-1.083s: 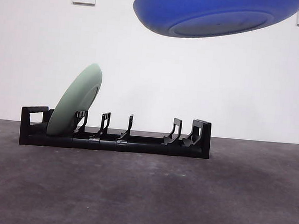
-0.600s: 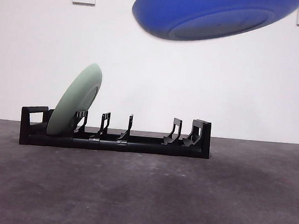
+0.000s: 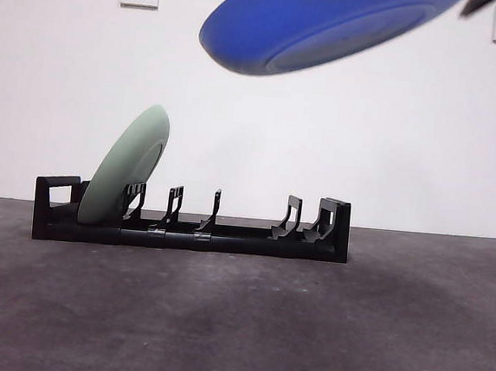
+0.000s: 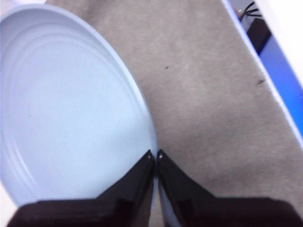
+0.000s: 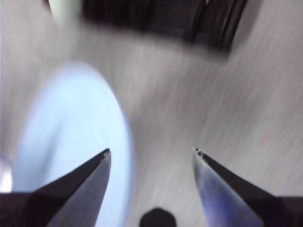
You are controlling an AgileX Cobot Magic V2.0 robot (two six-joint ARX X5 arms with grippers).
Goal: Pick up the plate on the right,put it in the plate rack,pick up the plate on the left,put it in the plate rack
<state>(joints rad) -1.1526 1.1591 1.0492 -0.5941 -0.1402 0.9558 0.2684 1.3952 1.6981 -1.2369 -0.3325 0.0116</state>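
The dark grey table [image 3: 236, 323] carries the long black plastic plate rack [image 3: 193, 220], a pale green plate [image 3: 126, 168] leaning at its left end. Overhead, the left pincer [image 4: 155, 153] pinches a tilted round blue plate [image 3: 323, 27] by its rim; the right pincer [image 5: 151, 151] is spread wide

One plate [image 3: 126, 170] in the plate rack's [image 3: 226, 234] left end, another plate [image 3: 323, 27] above.
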